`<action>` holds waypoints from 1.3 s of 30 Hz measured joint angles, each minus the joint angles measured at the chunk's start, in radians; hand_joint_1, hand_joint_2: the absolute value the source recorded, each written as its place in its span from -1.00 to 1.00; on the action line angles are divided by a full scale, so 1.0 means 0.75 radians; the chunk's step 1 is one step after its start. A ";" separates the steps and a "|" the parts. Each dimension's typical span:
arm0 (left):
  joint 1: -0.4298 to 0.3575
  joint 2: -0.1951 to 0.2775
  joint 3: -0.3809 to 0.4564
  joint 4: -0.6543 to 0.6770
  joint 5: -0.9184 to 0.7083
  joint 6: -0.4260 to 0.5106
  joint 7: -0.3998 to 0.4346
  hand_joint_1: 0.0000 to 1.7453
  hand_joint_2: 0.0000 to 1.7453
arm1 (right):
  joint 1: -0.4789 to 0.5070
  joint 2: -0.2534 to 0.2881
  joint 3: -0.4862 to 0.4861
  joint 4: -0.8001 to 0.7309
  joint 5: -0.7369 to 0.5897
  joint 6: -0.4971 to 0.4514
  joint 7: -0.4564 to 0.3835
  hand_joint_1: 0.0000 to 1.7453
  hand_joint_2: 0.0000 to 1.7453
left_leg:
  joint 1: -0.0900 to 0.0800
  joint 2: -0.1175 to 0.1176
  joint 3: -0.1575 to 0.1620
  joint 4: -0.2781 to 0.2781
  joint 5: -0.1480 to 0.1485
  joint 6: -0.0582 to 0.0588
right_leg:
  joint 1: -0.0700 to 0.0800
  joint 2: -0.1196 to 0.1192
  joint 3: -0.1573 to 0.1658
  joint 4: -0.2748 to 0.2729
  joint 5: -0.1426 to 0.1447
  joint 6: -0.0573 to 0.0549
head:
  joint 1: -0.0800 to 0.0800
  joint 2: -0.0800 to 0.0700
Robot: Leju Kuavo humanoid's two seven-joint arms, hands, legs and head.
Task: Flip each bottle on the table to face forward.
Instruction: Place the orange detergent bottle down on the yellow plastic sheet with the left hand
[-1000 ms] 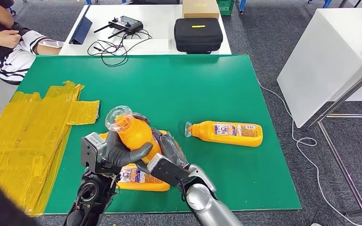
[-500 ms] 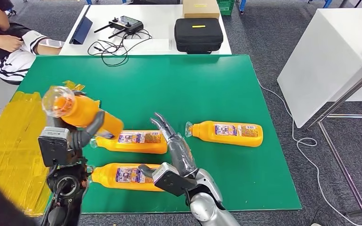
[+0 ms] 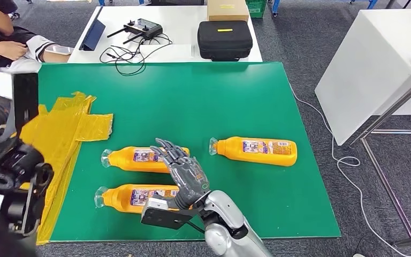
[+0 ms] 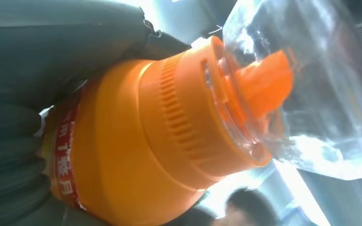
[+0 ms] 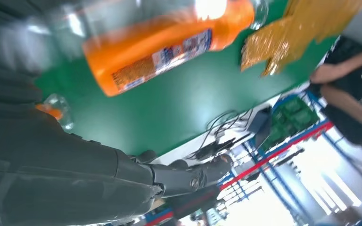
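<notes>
Green counter (image 3: 235, 96) with three orange bottles lying around the right hand (image 3: 184, 174), which hovers with fingers spread, grasping nothing. Left hand (image 4: 23, 108) grips a fourth bottle (image 4: 169, 127) up off the counter. Next I'd guess: set it down label-forward.

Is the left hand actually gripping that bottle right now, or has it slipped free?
Touching. The left wrist view shows the left hand wrapped around the orange bottle, dark fingers pressed against its body with no gap.
</notes>
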 joint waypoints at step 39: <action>-0.251 0.276 -0.028 1.242 0.196 -0.470 -0.785 1.00 1.00 | -0.078 0.011 0.108 0.256 0.182 0.105 0.059 -1.00 1.00 | 0.000 0.007 -0.003 0.000 0.001 -0.003 | -0.001 0.009 -0.005 0.003 0.001 -0.001 | 0.001 0.000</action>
